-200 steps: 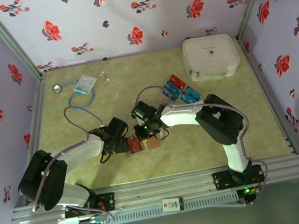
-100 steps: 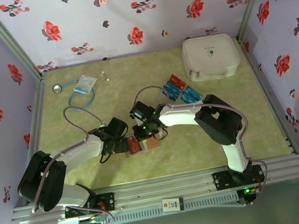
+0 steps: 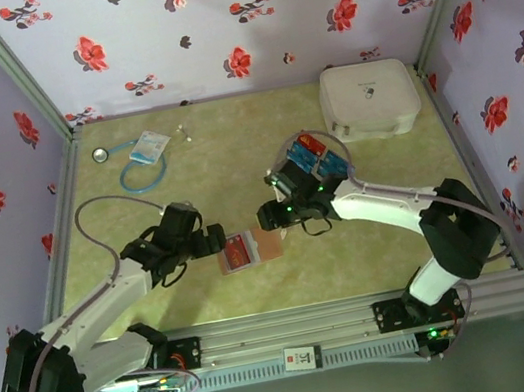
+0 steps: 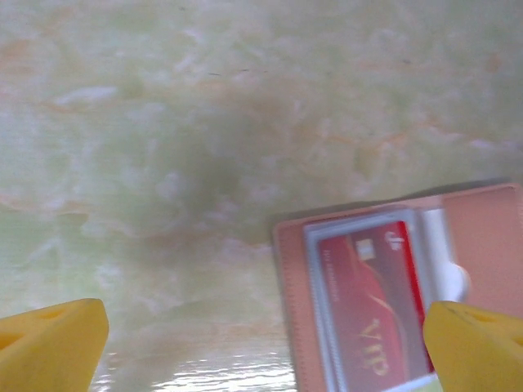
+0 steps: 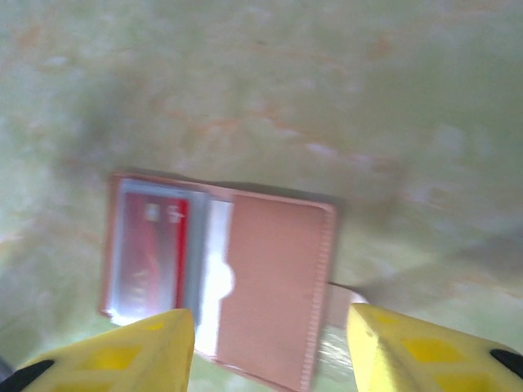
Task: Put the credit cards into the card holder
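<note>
Top external view: the right claw (image 3: 266, 221) is now drawn back to the far-right corner of the card holder (image 3: 267, 245). A second ago it was crowded in over the holder. In the right wrist view its fingers (image 5: 122, 351) are seen parted with nothing between them, so whatever was pinched has been let go.

The left claw (image 3: 213, 241) has been pulled away too, to the holder's left edge. It is spread wide and nothing is grasped.

The holder is left lying open and flat on the tabletop (image 3: 235, 160), between the two claws and a little near of the middle. A red card (image 3: 236, 252) is tucked into the pocket of its left half, and the right half is bare tan.

That insertion is judged finished, with one card delivered and both claws freed.

The remaining credit cards (image 3: 314, 158), red and blue, are heaped farther right, close to the white case (image 3: 370, 99) and well apart from the holder. Another fetch from that heap is likely called for, probably by the right claw, since it is nearer.
</note>
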Available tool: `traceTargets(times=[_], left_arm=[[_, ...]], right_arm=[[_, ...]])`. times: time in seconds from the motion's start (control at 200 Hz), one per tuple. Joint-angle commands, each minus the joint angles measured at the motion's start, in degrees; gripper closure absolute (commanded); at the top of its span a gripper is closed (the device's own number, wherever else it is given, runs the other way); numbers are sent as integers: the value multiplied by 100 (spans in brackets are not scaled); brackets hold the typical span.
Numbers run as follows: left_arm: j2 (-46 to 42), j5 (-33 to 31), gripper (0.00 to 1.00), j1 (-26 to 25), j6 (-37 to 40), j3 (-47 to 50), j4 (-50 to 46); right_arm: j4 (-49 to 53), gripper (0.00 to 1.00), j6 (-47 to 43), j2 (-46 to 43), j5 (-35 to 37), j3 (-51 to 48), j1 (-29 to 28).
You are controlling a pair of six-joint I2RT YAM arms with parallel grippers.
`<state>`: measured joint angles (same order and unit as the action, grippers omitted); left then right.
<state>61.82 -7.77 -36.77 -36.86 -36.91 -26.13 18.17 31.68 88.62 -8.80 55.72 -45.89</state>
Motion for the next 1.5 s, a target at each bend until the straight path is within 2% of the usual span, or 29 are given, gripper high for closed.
traceTargets(times=[0.0,0.165,0.275,0.495,0.56,1.035,1.495], left_arm=[[-68,692,0,61,61,259,505],[222,929,0,69,-23,404,806],[477,1105,0,65,-40,472,1007],[893,1420,0,65,-119,577,1556],[1045,1472,0,65,-133,573,1670],[1549,1577,0,48,-115,516,1971],[614,1772,0,40,-299,344,1929]], right_arm=[[83,48,12,-40,300,-269,86],[-127,49,29,174,284,-396,108],[-254,55,18,333,282,-437,117],[-454,94,66,446,135,-556,124],[-559,98,151,433,29,-630,124],[-1083,100,572,301,-210,-1000,85],[-1090,100,548,440,-253,-862,86]])
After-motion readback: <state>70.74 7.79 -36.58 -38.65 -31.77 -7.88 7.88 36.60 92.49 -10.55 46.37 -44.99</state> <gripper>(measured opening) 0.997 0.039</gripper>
